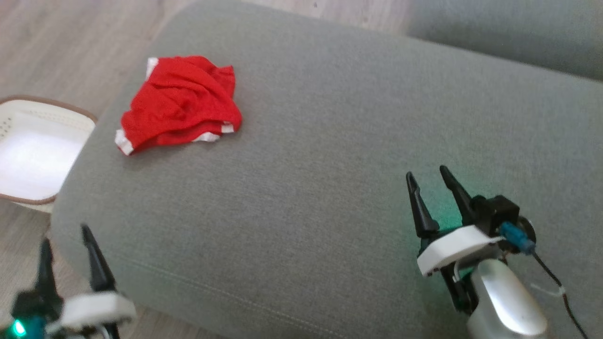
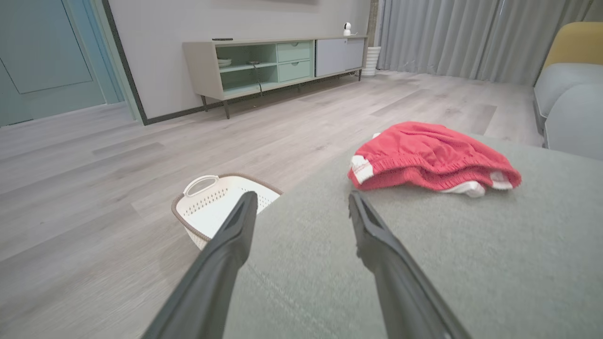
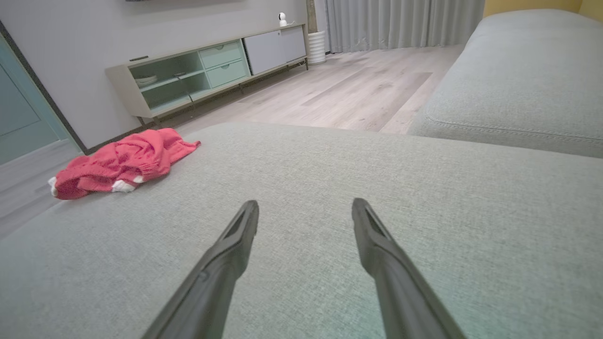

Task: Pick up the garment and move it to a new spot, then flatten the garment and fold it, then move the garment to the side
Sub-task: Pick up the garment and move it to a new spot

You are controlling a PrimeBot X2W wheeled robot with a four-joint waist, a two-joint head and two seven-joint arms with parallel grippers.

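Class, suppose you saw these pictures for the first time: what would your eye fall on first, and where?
The crumpled red garment stands out first, on the far left part of the grey cushion. The left gripper and right gripper hover open and empty nearer the camera, well short of it. A white basket stands on the floor by the cushion's left side.

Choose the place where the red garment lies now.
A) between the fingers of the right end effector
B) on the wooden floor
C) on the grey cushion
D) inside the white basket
C: the red garment lies crumpled on the grey cushion, near the edge beside the white basket, while the left end effector and the right end effector stand open, apart from it.
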